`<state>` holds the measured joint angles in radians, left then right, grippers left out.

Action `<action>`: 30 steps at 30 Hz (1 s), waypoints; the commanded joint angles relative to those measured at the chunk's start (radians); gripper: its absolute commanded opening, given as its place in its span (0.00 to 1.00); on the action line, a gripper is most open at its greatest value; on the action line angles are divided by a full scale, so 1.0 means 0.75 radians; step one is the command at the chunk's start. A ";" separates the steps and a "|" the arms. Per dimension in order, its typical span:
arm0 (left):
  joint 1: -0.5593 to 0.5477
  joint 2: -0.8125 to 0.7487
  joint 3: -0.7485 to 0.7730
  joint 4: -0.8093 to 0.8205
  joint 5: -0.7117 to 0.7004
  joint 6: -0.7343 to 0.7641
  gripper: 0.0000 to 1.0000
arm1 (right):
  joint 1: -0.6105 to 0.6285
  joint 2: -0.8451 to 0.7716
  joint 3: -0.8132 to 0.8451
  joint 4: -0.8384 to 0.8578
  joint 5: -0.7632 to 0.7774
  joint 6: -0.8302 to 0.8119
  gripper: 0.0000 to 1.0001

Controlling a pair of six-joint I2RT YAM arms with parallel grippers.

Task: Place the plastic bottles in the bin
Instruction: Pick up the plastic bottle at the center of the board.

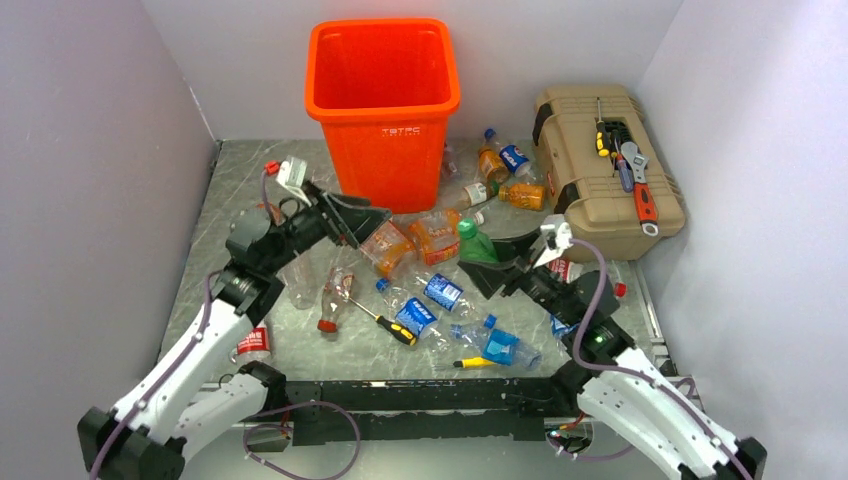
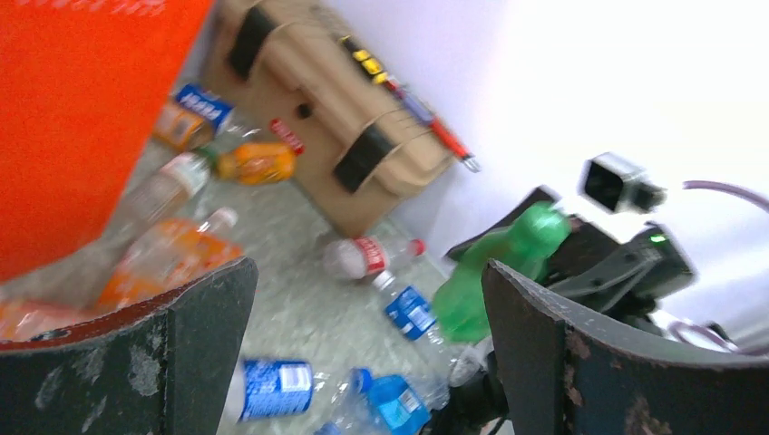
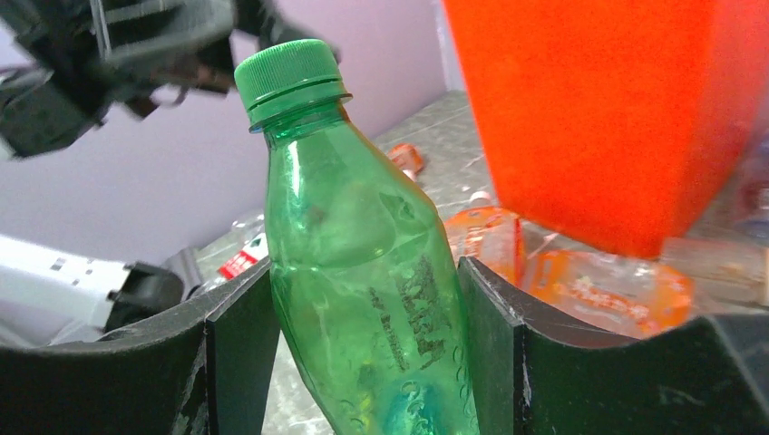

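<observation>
1. Grey marbled tabletop (image 1: 225, 200) is lying between pale walls, littered with plastic bottles (image 1: 440, 292). The orange bin (image 1: 385, 160) is standing at its far middle.
2. The right gripper (image 3: 363, 308) is clamping a green bottle (image 3: 358, 208) by its belly, long axis standing upright across the fingers, cap up.
3. The bin is sitting ahead and left of that cap, near but apart, its rim looking higher.
4. The left gripper (image 2: 367, 349) is gaping wide and empty beside the bin's foot, over crushed orange bottles (image 1: 410, 240).
</observation>
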<state>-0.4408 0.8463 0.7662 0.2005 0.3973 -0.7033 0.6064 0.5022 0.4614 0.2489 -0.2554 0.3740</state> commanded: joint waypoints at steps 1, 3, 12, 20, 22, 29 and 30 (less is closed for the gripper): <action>-0.018 0.200 0.143 0.420 0.325 -0.150 0.99 | 0.109 0.124 -0.055 0.422 -0.062 0.050 0.27; -0.048 0.268 0.202 0.461 0.390 -0.089 0.99 | 0.177 0.189 -0.065 0.511 -0.017 0.065 0.27; -0.290 0.394 0.357 0.160 0.347 0.228 0.91 | 0.300 0.338 -0.143 0.835 0.164 0.159 0.28; -0.394 0.397 0.358 0.107 0.304 0.340 0.90 | 0.316 0.342 -0.168 0.905 0.207 0.212 0.28; -0.414 0.397 0.357 0.109 0.297 0.348 0.86 | 0.321 0.353 -0.156 0.900 0.201 0.215 0.28; -0.438 0.394 0.367 0.083 0.270 0.363 0.75 | 0.335 0.392 -0.132 0.883 0.177 0.216 0.28; -0.439 0.394 0.365 0.087 0.266 0.360 0.77 | 0.340 0.397 -0.131 0.876 0.181 0.211 0.28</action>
<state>-0.7631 1.1435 0.9955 0.2558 0.6159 -0.4561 0.8478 0.7910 0.3267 0.8551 -0.1139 0.5282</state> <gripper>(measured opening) 0.745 0.675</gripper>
